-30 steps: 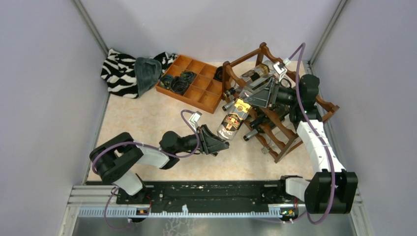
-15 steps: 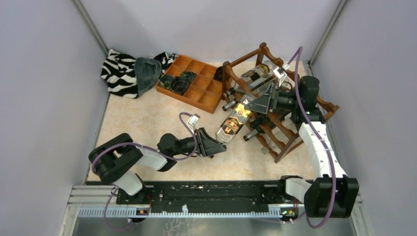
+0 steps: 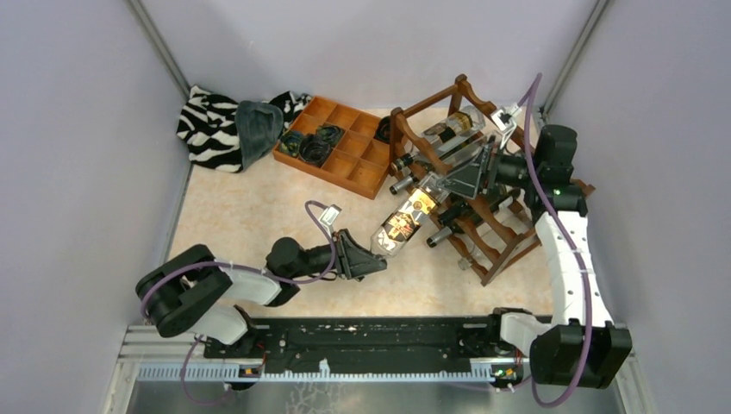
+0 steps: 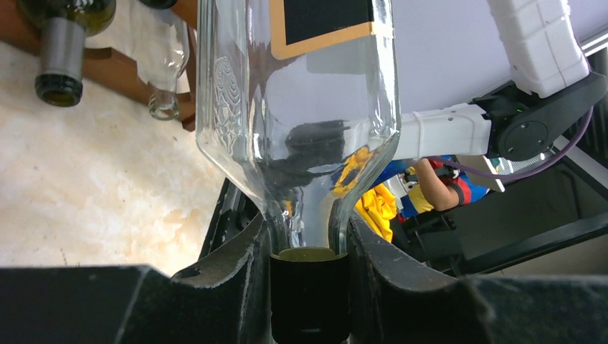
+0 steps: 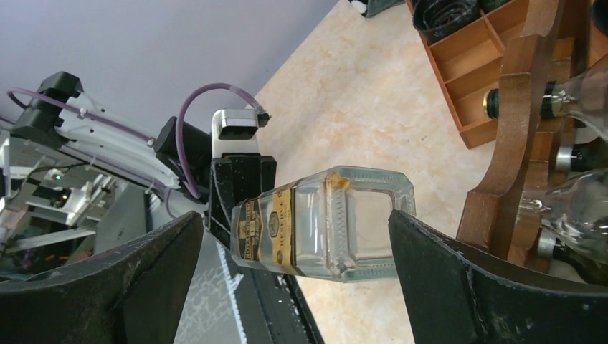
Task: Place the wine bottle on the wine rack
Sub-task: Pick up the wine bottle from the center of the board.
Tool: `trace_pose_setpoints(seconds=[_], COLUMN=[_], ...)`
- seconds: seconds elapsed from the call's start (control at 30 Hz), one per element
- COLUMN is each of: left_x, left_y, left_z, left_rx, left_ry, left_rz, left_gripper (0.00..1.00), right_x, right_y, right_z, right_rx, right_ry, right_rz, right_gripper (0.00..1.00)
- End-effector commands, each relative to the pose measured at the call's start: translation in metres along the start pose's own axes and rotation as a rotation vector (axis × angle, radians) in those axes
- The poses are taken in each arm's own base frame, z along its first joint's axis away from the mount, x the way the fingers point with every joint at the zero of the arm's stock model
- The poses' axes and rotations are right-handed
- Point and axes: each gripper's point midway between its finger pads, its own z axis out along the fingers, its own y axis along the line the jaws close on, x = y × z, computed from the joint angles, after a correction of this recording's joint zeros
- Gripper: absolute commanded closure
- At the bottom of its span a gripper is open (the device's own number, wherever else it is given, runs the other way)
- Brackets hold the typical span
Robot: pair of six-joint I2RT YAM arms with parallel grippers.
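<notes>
Left gripper: clamped tight on the capped neck of the wine bottle, so we're carrying it from that end.
Right gripper: fingers spread wide on either side of the bottle's base, not touching the glass as far as we can see.
Bottle: tilted and looks lifted off the surface. The neck is low toward our left arm, and the base is raised, just beside a front upright of the wine rack.
Rack: a few other bottles lie in its tiers.
Done: bottle picked up and brought to the rack, we'd say.
Left: it isn't lying in a scalloped slot yet. We reckon it needs sliding base-first into a free cradle, then the left gripper lets go.
Unsure: can't tell if the base touches a rail.
</notes>
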Motion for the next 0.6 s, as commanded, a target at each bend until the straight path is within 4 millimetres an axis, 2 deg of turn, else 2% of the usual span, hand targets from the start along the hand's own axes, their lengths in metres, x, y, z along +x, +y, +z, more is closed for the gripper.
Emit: trace_pose_setpoints(seconds=[0.0, 0.17, 0.33, 0.57], left_x=[-0.034, -0.027, -0.019, -0.007], left_y=[-0.056, -0.063, -0.064, -0.075], left_z=[-0.006, -0.018, -0.022, -0.022], left_rx=[0.196, 0.200, 0.157, 0.186], left_ry=[-0.132, -0.118, -0.053, 0.032], left_rz=[0.134, 0.162, 0.162, 0.173], left_gripper=[1.00, 1.00, 1.00, 1.00], right_x=[-0.023, -0.034, -0.038, -0.064], right_y=[0.018, 0.017, 0.014, 0.007], right_z=[-0.014, -0.028, -0.035, -0.046], right_rx=[0.030, 0.159, 0.229, 0.325], right_ry=[-0.022, 0.001, -0.005, -0.044], right_rz=[-0.170, -0.328, -0.361, -0.390], right_gripper=[0.02, 0.02, 0.02, 0.02])
